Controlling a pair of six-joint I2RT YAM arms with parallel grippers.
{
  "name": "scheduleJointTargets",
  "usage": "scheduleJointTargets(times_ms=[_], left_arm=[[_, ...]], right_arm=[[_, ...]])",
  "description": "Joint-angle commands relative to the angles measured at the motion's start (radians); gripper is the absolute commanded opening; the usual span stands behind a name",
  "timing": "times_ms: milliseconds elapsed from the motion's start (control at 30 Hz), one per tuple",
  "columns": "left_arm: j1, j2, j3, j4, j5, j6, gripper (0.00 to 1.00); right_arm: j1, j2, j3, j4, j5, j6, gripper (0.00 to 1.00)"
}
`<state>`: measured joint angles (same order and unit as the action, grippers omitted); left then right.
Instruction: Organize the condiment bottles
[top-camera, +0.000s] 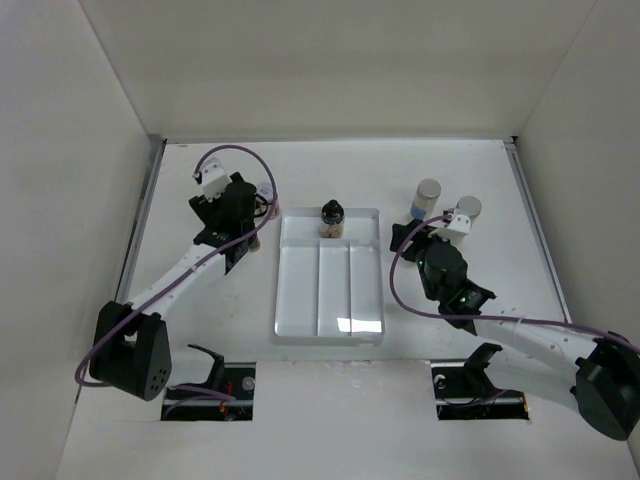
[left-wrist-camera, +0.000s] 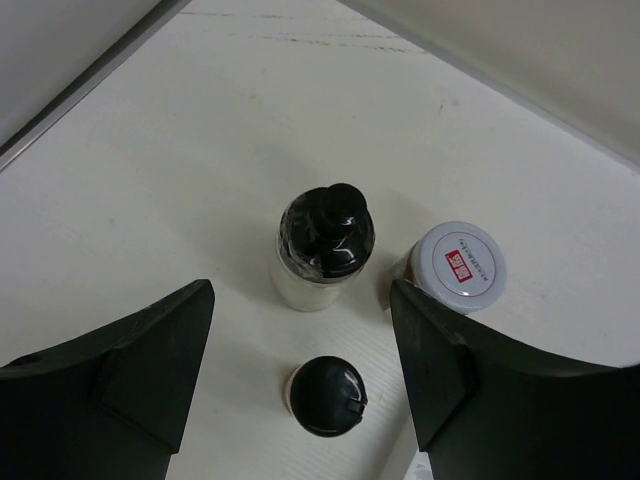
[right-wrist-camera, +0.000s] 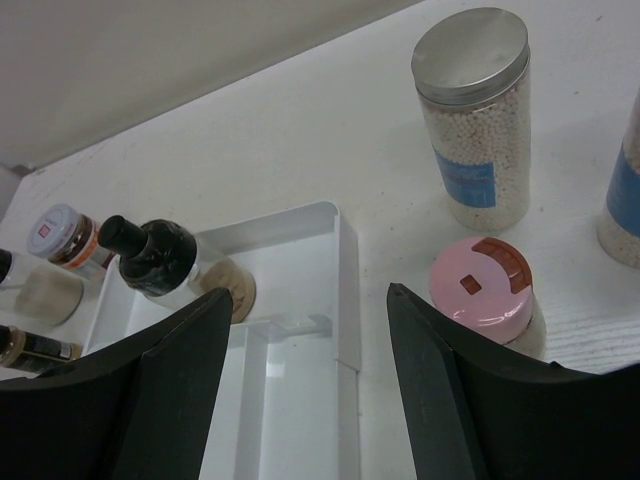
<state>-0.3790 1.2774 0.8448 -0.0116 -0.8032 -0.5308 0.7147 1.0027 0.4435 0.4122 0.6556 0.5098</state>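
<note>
The small black-capped bottle (left-wrist-camera: 328, 395) stands on the worktop (left-wrist-camera: 200, 150), left of the tray (top-camera: 330, 300), between the parted jaws of the empty left pincer (left-wrist-camera: 300, 335). It is judged light, rigid and slippery; the body below the cap should be gripped. The right pincer (right-wrist-camera: 310, 298) is likewise parted and empty.

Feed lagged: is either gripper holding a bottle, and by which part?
Nothing is held. The left gripper straddles a small black-capped bottle without touching it; the right gripper is open, empty.
</note>
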Motion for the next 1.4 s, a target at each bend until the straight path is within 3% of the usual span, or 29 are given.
scheduleJointTargets(times_ms=[0,567,733,800,1067,1367], left_arm=[[0.019,0.060,0.056,0.006,0.025,-0.001,0.69],[0.102,0.330,0.212,0.012,0.144,0.018,0.76],[0.114,0.373,0.252,0.002,0.136,0.025,0.68],[0.114,0.375,0.254,0.005,0.134,0.025,0.60],[0.162,0.304,0.185,0.024,0.122,0.017,0.40],[0.102,-0.005,0.191,0.035,0.059,0.052,0.40]], right_arm=[[0.007,0.001,0.029,0.040,-0.014,-0.002,0.70],[0.038,0.068,0.047,0.054,-0.014,-0.007,0.70],[0.045,0.071,0.049,0.059,-0.013,-0.010,0.70],[0.045,0.060,0.046,0.059,-0.014,-0.010,0.70],[0.042,0.013,0.027,0.059,-0.013,-0.011,0.71],[0.044,0.014,0.029,0.059,-0.014,-0.011,0.71]])
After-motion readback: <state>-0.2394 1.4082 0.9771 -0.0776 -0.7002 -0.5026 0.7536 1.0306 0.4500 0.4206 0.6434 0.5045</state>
